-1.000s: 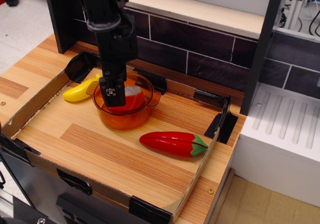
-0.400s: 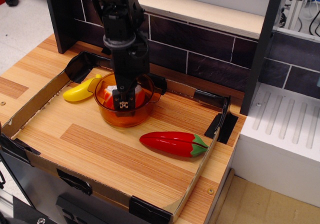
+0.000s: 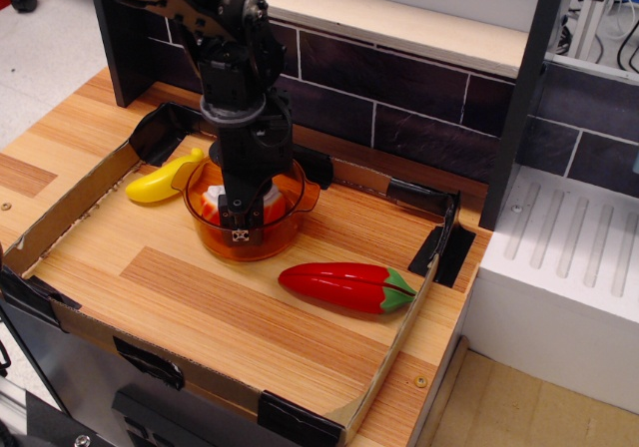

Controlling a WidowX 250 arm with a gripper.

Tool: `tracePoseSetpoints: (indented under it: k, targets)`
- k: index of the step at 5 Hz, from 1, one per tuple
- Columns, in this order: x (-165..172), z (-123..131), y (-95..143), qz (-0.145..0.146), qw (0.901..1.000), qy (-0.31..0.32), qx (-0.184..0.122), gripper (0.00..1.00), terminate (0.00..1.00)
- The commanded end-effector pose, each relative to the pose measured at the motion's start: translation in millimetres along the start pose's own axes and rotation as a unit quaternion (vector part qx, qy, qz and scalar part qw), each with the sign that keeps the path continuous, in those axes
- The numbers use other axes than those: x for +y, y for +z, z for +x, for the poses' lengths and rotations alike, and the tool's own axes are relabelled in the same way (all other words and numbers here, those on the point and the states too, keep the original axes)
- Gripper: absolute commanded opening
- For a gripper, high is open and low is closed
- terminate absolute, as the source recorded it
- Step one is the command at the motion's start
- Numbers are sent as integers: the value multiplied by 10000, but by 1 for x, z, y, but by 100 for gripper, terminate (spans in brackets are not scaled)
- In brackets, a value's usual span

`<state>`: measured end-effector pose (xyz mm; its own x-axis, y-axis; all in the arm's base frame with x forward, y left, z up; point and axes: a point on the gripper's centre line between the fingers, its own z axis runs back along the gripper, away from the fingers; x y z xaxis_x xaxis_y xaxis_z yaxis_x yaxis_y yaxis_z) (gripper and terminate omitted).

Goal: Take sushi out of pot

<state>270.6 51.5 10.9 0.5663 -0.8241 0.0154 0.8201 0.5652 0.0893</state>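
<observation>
The pot (image 3: 290,190), transparent orange with a flared rim, stands at the back left of the cardboard tray. The sushi (image 3: 210,204), orange-red with a white top, lies inside it and shows on either side of my gripper. My gripper (image 3: 243,229) points straight down and reaches into the pot, with its fingertips down at the sushi, near the pot's bottom. The black fingers and the pot wall hide the jaw gap, so I cannot tell if they are closed on the sushi.
A yellow banana-shaped toy (image 3: 160,182) lies just left of the pot. A long red chili pepper (image 3: 344,286) with a green stem lies in front and to the right. The low cardboard tray wall (image 3: 399,339) rings the work area. A dark tiled backsplash (image 3: 399,88) stands behind.
My gripper moved right from the pot's left side to over the sushi and dropped deeper into the pot. The pot shifted slightly.
</observation>
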Motion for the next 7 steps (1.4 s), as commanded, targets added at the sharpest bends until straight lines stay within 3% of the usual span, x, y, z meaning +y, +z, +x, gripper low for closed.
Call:
tracePoseSetpoints:
  k: [1, 2, 3, 4, 5, 6, 7]
  targets:
    - [14, 11, 82, 1101, 9908, 329, -714, 0, 0]
    - [8, 6, 104, 1234, 9878, 422, -855, 0, 0]
    - [-5, -15, 93, 633, 9960, 388, -498, 0, 0]
    - [-12, -43, 77, 399, 9989, 163, -196, 0, 0]
    - [-13, -72, 65, 411, 9987, 256, -181, 0, 0]
    - [-16, -93, 47, 373, 9967, 714, -111, 0, 0]
    - [-17, -106, 36, 125, 9793, 1997, -310, 0, 0]
